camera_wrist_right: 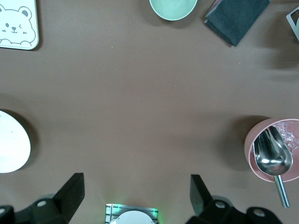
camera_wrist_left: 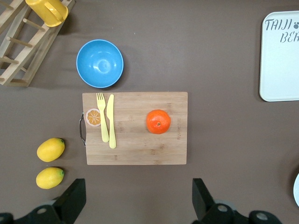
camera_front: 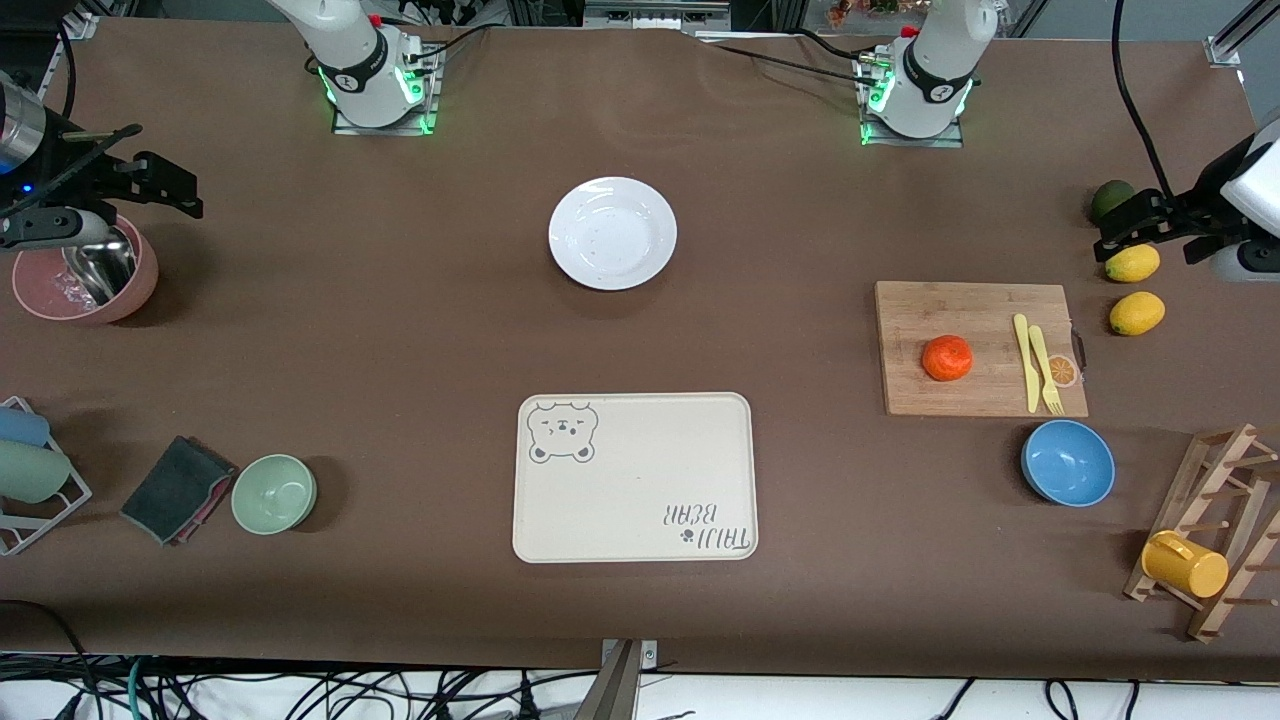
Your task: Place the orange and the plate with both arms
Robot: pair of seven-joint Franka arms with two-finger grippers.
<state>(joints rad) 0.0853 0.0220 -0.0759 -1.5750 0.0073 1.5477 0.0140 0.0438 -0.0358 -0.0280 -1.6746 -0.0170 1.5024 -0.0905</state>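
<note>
The orange [camera_front: 946, 358] lies on a wooden cutting board [camera_front: 940, 310] toward the left arm's end of the table, beside a yellow fork and knife [camera_front: 1035, 365]. It also shows in the left wrist view [camera_wrist_left: 158, 121]. The white plate [camera_front: 612, 233] sits empty mid-table, farther from the front camera than the bear-printed tray [camera_front: 635, 480]. Its edge shows in the right wrist view [camera_wrist_right: 11, 147]. My left gripper [camera_front: 1150, 235] [camera_wrist_left: 138, 200] is open and empty, high over the lemons. My right gripper [camera_front: 110, 200] [camera_wrist_right: 135, 198] is open and empty, high over the pink bowl.
Two lemons [camera_front: 1135, 290] and a dark green fruit [camera_front: 1110, 198] lie beside the board. A blue bowl [camera_front: 1068, 462] and a wooden rack with a yellow mug [camera_front: 1185, 565] stand nearer. At the right arm's end are a pink bowl with scoop [camera_front: 85, 280], a green bowl [camera_front: 274, 493] and a dark cloth [camera_front: 175, 490].
</note>
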